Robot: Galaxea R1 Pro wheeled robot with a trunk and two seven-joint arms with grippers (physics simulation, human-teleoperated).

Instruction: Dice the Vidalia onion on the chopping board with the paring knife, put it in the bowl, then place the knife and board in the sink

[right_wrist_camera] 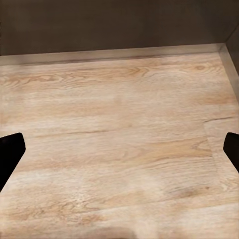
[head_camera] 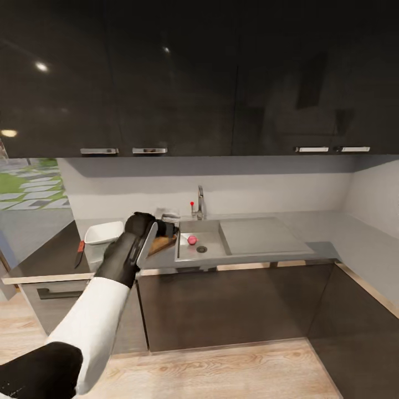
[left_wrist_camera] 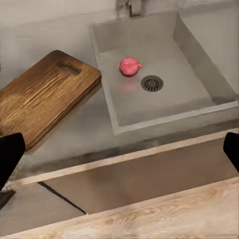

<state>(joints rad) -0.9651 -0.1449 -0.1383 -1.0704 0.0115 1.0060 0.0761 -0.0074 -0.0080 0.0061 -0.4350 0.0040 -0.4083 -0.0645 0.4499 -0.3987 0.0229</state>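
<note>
Nearest the camera, the left arm reaches forward from the lower left of the head view, its left claw [head_camera: 166,227] held above the front part of the desk [head_camera: 332,233]. In the left wrist view its two dark fingertips [left_wrist_camera: 11,152] sit at opposite edges of the picture, wide apart and empty. The right claw [right_wrist_camera: 119,154] looks down on light wood-plank floor [right_wrist_camera: 119,124], its tips likewise spread with nothing between them.

Beneath the left claw lies the chopping board [left_wrist_camera: 42,97], dark brown and flat on the desk, just beside the sink [left_wrist_camera: 199,107] on its left. A slot handle pierces the end nearest the basin. Further left are the paring knife [head_camera: 81,249], red-handled, and to the right of it the white bowl [head_camera: 103,233].

Beyond the board, the Vidalia onion [left_wrist_camera: 129,65] rests on the basin floor, close to the round drain [left_wrist_camera: 152,83] and clear of the walls. It renders pinkish-red, roundish, with a small pointed tip to one side.

Judgement: the onion is probably light, firm and smooth-skinned, and likely to roll if nudged. A descent from above, with the fingers closing across its widest girth and away from the tip, should hold it best. The steel floor leaves room for both fingers.
</note>
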